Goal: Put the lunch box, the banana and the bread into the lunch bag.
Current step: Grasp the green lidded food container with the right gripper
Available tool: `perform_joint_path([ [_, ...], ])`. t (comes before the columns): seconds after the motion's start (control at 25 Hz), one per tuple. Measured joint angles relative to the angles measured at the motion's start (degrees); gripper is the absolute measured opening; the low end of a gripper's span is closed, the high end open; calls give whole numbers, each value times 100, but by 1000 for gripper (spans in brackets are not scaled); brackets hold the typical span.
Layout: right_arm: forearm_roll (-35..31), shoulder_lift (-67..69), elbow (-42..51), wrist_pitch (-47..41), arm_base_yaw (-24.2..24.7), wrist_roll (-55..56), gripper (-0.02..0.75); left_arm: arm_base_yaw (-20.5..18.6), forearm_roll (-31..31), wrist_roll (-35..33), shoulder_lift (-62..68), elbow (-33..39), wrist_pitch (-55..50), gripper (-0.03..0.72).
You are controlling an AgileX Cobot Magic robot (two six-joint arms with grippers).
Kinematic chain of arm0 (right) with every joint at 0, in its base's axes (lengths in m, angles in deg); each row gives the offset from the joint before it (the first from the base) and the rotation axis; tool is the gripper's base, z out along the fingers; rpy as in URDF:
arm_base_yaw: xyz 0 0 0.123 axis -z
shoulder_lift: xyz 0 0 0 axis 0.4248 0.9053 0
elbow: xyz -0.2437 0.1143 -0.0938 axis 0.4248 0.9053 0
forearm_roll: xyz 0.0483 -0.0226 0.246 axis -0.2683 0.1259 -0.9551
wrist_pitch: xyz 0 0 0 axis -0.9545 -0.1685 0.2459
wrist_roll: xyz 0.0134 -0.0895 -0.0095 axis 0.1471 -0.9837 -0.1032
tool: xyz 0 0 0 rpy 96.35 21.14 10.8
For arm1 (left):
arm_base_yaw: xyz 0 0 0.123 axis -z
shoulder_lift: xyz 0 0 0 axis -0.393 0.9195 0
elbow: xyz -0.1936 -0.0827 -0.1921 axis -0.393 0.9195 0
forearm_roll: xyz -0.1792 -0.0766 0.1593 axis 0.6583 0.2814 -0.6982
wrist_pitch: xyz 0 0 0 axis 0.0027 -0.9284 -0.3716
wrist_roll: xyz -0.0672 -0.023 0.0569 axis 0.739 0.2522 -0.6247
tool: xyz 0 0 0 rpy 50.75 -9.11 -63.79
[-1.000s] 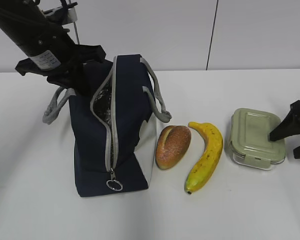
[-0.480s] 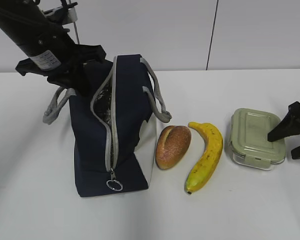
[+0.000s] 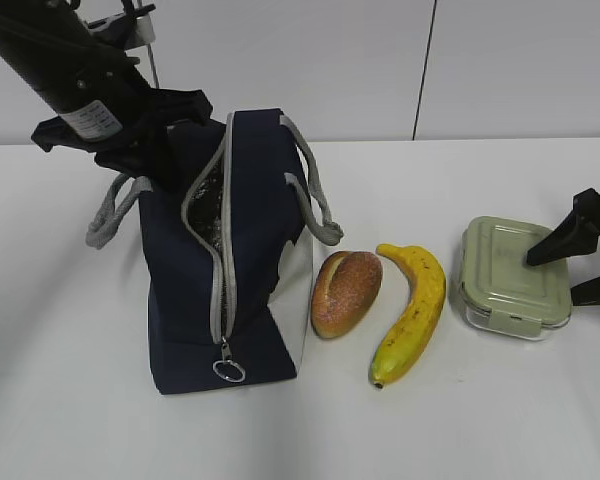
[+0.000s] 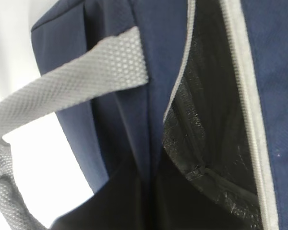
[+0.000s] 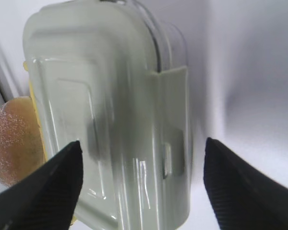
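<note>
The navy lunch bag [image 3: 250,290] stands at centre left, its grey zipper open and showing a dark lining. My left gripper [image 3: 152,160] is shut on the fabric at the bag's opening edge; in the left wrist view the dark jaws [image 4: 146,196] pinch a fold of the bag [image 4: 110,28]. The bread [image 3: 346,292], the banana [image 3: 412,310] and the green-lidded lunch box [image 3: 505,272] lie in a row to the right of the bag. My right gripper [image 3: 578,265] is open at the box's right end; its fingers straddle the lunch box [image 5: 110,110] in the right wrist view [image 5: 142,143].
Grey webbing handles [image 3: 315,205] hang off both sides of the bag, one beside my left gripper [image 4: 81,81]. The metal ring pull [image 3: 228,370] lies at the bag's front foot. A white wall stands behind the white table [image 3: 460,420].
My right gripper has moved a little left, onto the right end of the lunch box. The left arm and the bag have not moved.
</note>
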Motion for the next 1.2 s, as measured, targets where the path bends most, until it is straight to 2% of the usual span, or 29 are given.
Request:
perform_joint_path([
  [0.24,-289,276,-26,-260,0,-412,577,0,0,0,0,0,0,-2],
  [0.6,-385,491,-229,-425,0,-673,571,0,0,0,0,0,0,-2],
  [0.68,-399,508,-238,-465,0,-687,537,0,0,0,0,0,0,-2],
  [0.88,-579,557,-264,-722,0,-730,393,0,0,0,0,0,0,-2],
  [1.08,-771,590,-264,-796,0,-761,380,0,0,0,0,0,0,-3],
  [1.2,-1123,612,-275,-875,0,-761,379,0,0,0,0,0,0,-3],
])
